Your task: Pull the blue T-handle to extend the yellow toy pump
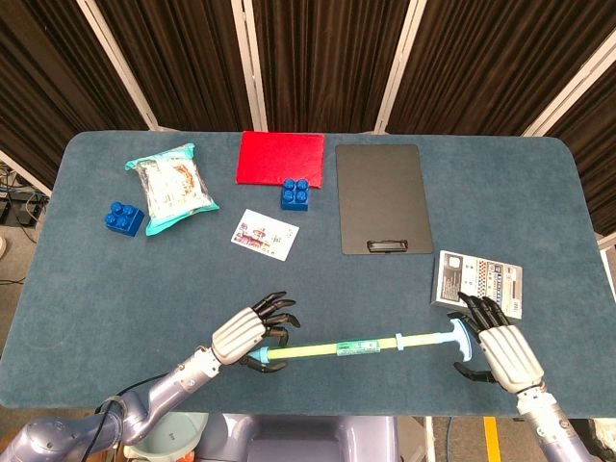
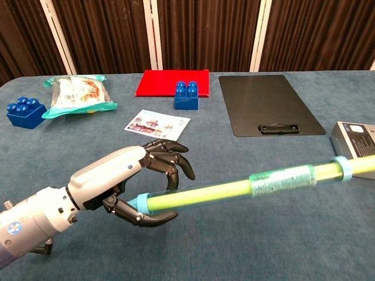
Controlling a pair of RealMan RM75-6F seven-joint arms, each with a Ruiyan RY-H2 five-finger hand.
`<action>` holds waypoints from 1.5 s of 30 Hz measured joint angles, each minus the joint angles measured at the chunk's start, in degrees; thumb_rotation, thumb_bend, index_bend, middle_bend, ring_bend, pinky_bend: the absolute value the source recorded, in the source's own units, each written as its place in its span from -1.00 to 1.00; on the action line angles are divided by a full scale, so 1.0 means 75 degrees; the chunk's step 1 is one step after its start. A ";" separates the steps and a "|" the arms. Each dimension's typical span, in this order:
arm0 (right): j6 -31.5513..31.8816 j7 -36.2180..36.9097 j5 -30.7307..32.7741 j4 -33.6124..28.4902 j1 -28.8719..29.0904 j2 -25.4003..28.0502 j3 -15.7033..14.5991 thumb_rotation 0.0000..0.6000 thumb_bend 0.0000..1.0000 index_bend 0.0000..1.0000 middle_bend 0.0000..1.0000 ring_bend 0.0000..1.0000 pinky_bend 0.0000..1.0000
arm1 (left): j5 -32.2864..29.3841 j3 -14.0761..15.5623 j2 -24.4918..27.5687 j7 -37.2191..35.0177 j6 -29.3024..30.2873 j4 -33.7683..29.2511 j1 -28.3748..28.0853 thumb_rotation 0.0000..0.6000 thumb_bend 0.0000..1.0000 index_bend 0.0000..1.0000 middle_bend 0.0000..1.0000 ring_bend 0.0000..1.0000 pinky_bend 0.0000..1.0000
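Robot hand on the left [image 2: 126,184] curls its dark fingers around the capped end of the yellow toy pump [image 1: 337,347], gripping it above the tabletop [image 1: 87,289]. Right robot hand [image 1: 500,348] sits at the blue T-handle [image 1: 457,336], fingers reaching onto it; whether they grip it I cannot tell. One black clipboard [image 1: 381,197], one red sheet [image 1: 281,157], one snack bag [image 1: 171,185], one printed box, one card [image 1: 265,234], two blue bricks [image 1: 296,192] [image 1: 124,218].
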 measured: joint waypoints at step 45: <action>0.0100 -0.0265 -0.0221 -0.0327 -0.0098 -0.0180 -0.0170 1.00 -0.22 -0.42 -1.00 -1.00 -1.00 | -0.0026 -0.0064 -0.1254 -0.1157 0.0120 0.1908 -0.0774 1.00 0.22 0.53 -0.38 -0.82 -1.00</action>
